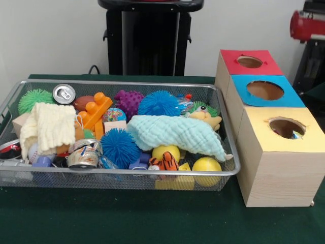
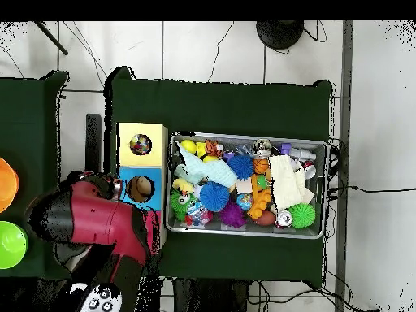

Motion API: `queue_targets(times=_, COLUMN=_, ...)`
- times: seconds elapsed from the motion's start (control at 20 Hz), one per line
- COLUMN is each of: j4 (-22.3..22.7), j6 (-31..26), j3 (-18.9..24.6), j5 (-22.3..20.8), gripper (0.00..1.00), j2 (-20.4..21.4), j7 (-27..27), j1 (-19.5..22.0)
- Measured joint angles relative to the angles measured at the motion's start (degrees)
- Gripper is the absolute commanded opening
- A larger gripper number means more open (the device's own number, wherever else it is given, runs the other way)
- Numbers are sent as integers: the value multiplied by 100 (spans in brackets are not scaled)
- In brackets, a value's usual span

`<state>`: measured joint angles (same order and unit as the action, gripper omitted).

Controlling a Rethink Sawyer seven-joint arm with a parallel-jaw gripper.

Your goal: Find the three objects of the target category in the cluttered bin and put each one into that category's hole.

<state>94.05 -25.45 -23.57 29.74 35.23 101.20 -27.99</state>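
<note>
Bin (image 1: 122,179) clutter was seen packed edge to edge on the green table (image 1: 127,218): spiky balls in blue (image 1: 120,146), purple (image 1: 129,101) and green (image 1: 33,97), yellow balls (image 1: 206,164), an orange block (image 1: 95,110), a can (image 1: 64,93) and two cloths, one cream (image 1: 51,125), one pale green (image 1: 177,133). Beside the bin, three boxes were lined up with holes in red (image 1: 250,61), blue (image 1: 265,90) and yellow (image 1: 287,127) tops. Something small, perhaps a ball, was glimpsed inside the yellow one. The red arm (image 2: 101,223) was seen over the boxes from overhead; whether its claw was open could not be told
</note>
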Motion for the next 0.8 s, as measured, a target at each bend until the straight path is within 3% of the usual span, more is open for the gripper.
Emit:
queue_targets(times=0.3, j4=-150, j6=-1147, j3=-50, j5=-528, gripper=0, j2=818, j7=0, j1=372)
queue_targets(times=0.5, j4=-366, j6=-1608, j3=-2, j5=-749, gripper=0, j2=1393, j7=0, j1=887)
queue_targets(times=0.55, j4=-509, j6=-1770, j3=79, j5=-817, gripper=0, j2=1630, j7=0, j1=1207)
queue_targets(times=0.8, j4=-945, j6=-2162, j3=361, j5=-933, gripper=0, j2=1971, j7=-2, j1=1969)
